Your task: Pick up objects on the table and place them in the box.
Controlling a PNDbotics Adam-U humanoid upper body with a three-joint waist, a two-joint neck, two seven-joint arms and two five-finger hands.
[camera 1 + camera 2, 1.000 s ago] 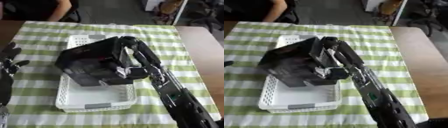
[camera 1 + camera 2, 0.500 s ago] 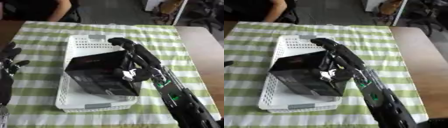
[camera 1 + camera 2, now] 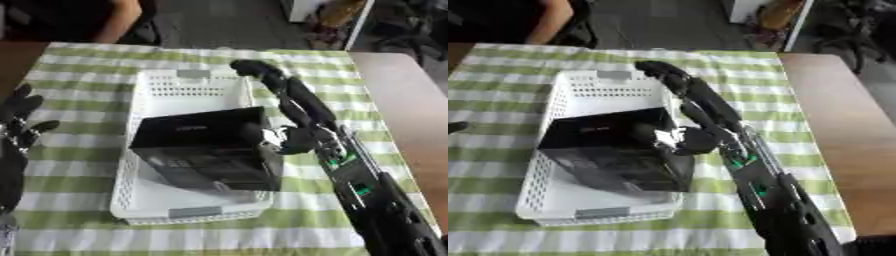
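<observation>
Black box (image 3: 208,150) sits in the white basket (image 3: 186,88), right hand (image 3: 284,100) straight-fingered beside it; left hand (image 3: 19,116) (left-eye view only) spread open over the striped cloth (image 3: 79,65).

Glossy black box (image 3: 210,150) sits in perforated white plastic basket (image 3: 188,92) on striped cloth (image 3: 87,65).

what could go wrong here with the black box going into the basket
The black box sits tilted in the white basket, its right side at or over the rim, so it may stay propped on the rim rather than lie flat.

The right hand lies along that side, by the basket's right wall. Pulling away could drag the box or nudge the basket across the striped cloth.

The left hand rests open at the left edge, too far off to steady anything.
</observation>
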